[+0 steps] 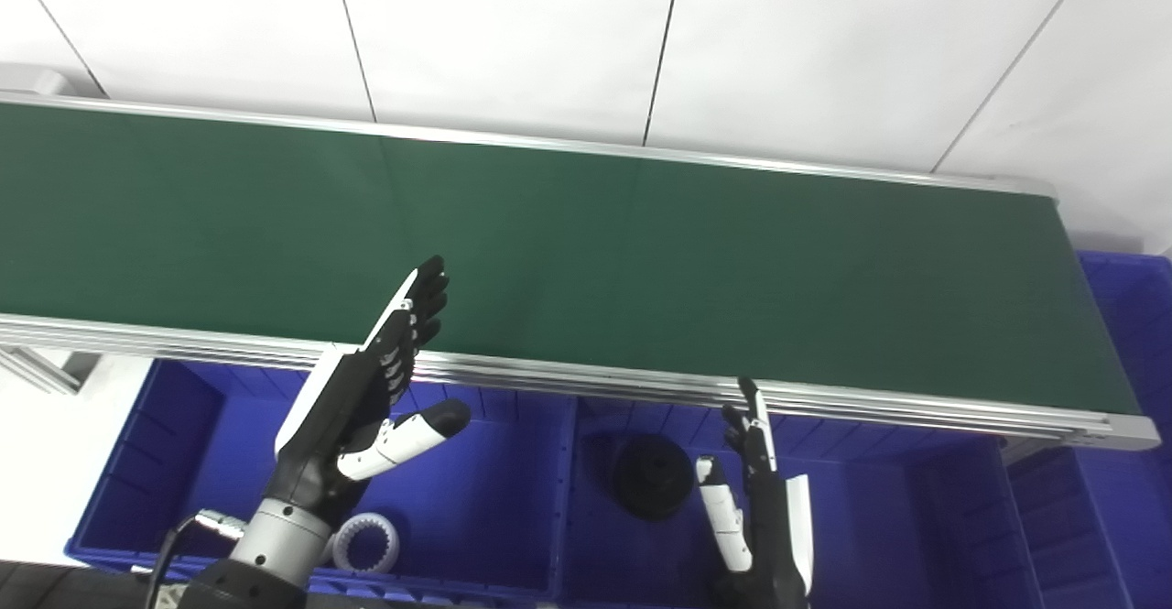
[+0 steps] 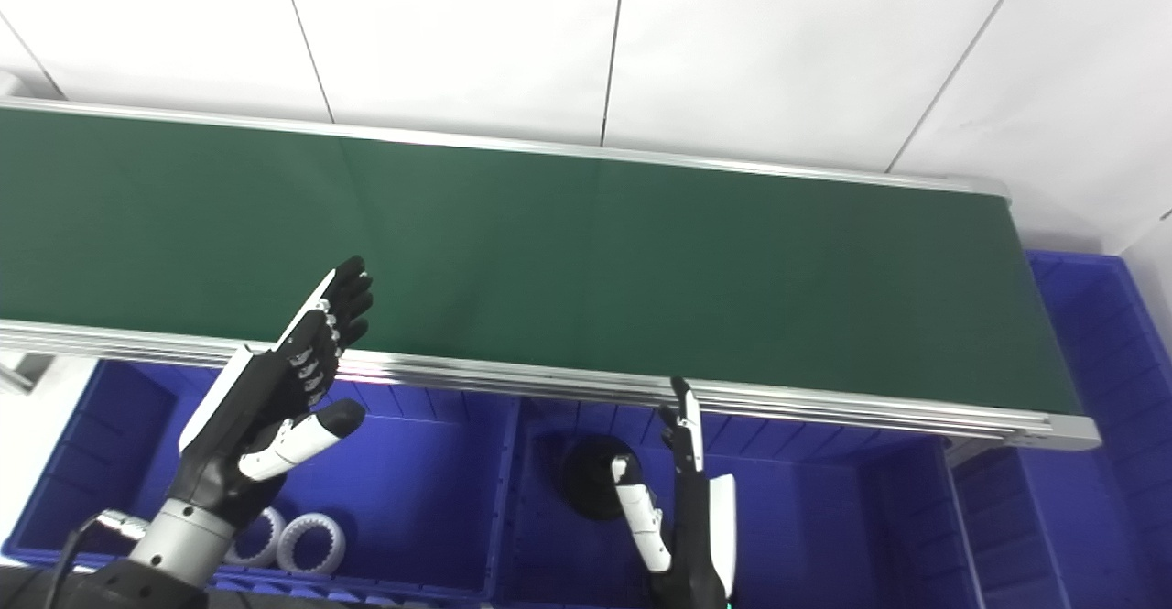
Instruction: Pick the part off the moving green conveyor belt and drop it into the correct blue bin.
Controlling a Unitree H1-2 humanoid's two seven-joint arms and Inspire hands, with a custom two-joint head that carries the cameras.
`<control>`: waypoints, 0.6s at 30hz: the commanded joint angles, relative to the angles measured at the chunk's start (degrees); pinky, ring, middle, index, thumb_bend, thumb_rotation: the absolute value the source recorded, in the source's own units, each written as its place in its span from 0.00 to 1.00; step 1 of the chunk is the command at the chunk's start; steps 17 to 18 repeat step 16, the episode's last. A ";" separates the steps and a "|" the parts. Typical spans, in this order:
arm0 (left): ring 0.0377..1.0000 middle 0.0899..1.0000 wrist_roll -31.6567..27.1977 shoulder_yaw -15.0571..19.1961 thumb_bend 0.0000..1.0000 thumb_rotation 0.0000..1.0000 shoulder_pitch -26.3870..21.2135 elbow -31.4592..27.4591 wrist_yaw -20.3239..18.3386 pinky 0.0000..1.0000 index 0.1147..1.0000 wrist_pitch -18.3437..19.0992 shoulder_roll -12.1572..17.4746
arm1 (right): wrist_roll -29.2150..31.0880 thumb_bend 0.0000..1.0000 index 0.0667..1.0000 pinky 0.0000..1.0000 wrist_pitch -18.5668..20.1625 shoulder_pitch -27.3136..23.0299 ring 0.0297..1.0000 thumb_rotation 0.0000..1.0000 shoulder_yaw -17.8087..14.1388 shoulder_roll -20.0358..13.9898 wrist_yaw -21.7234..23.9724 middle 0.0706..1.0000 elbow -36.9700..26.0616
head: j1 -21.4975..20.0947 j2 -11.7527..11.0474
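No part shows on the belt (image 1: pixel 641 252) yet. Both hands, left robot hand (image 1: pixel 366 398) and right robot hand (image 1: pixel 760 508), hang open and empty over the bins (image 1: pixel 476 499). Binned rings (image 2: pixel 311 540) look rigid, light; likely best pinched across the rim.

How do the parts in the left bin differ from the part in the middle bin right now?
The white rings in the left bin are pale, toothed on the inside and open in the middle; the right eye view shows two side by side. The black wheel in the middle bin is dark, single, looks larger and is not an open ring like them. The rings lie near the left hand, the wheel beside the right hand. All are round and lie on bin floors.
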 commanded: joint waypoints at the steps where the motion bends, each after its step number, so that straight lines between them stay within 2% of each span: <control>1: 1.00 1.00 -1.30 0.52 0.69 0.65 -0.76 -0.40 -0.17 1.00 1.00 -3.07 0.92 | -0.68 0.67 0.99 0.89 -2.61 -1.04 0.92 1.00 5.70 7.28 -0.79 1.00 1.47 | -1.69 -0.30; 2: 1.00 1.00 -1.67 0.61 0.68 0.66 -0.91 -0.12 -0.33 1.00 1.00 -3.21 1.29 | -0.94 0.66 0.99 0.93 -2.58 -1.28 0.94 1.00 5.80 7.47 -1.02 1.00 1.78 | -1.91 -0.33; 5: 1.00 1.00 -3.12 1.08 0.66 0.66 -1.31 0.77 -0.77 1.00 1.00 -3.61 2.11 | -1.28 0.66 0.99 0.99 -2.63 -1.99 0.96 1.00 5.98 8.29 -1.78 1.00 2.87 | -3.95 -0.71; 10: 1.00 1.00 -3.88 1.62 0.61 0.66 -1.50 1.51 -0.78 1.00 1.00 -4.33 2.83 | -0.57 0.68 0.99 0.95 -3.08 -2.89 0.95 1.00 6.22 9.08 -2.55 1.00 4.14 | -4.62 -0.69; 15: 1.00 1.00 -4.53 1.82 0.58 0.67 0.58 0.31 -1.20 1.00 1.00 -4.05 3.43 | -0.32 0.69 0.99 0.95 -3.11 -2.41 0.95 1.00 6.25 8.68 -2.44 1.00 3.20 | -1.58 0.03; 18: 1.00 1.00 -4.71 1.82 0.57 0.68 1.19 -0.25 -1.20 1.00 1.00 -3.91 3.50 | -0.23 0.68 1.00 0.96 -3.16 -2.23 0.95 1.00 6.24 8.48 -2.32 1.00 2.91 | -1.32 0.07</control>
